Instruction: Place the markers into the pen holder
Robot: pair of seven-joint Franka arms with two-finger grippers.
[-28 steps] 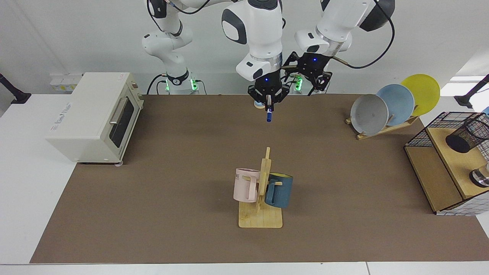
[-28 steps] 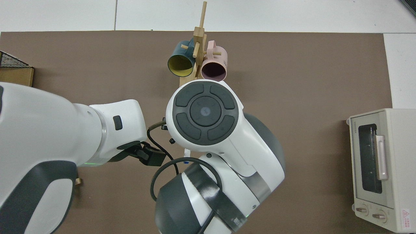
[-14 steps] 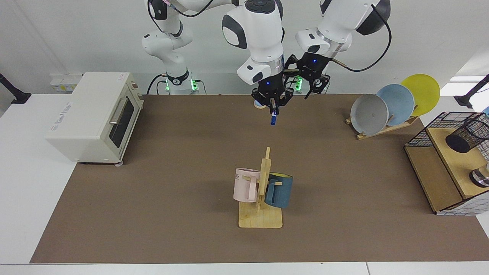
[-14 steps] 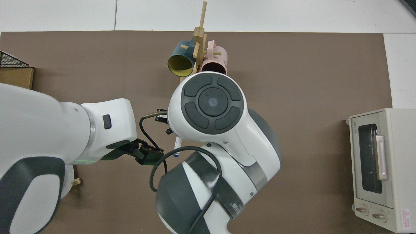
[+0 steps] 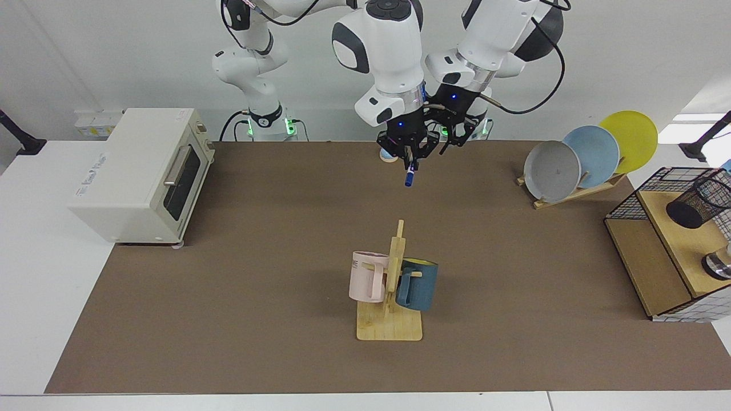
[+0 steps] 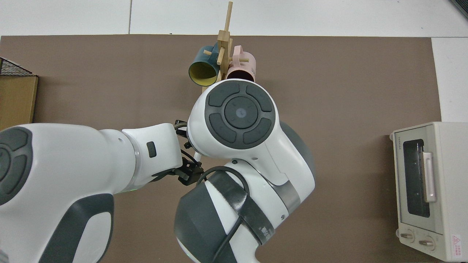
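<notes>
In the facing view my right gripper hangs over the far middle of the brown mat, shut on the marker. The marker points down, blue end lowest, well above the mat. My left gripper is open and sits close beside the right one, just to its right in that view. The pen holder, a black mesh cup, stands tilted on the wooden shelf at the far right, far from both grippers. From above, the two arms partly cover the marker and both grippers.
A mug rack with a pink and a blue mug stands mid-mat, in front of the grippers. A toaster oven is at the left. Three plates lean in a rack at the right, next to the wire basket.
My left gripper has swung in toward the right gripper and now sits right beside it. The right gripper moved slightly to the view's right with the marker still held.
</notes>
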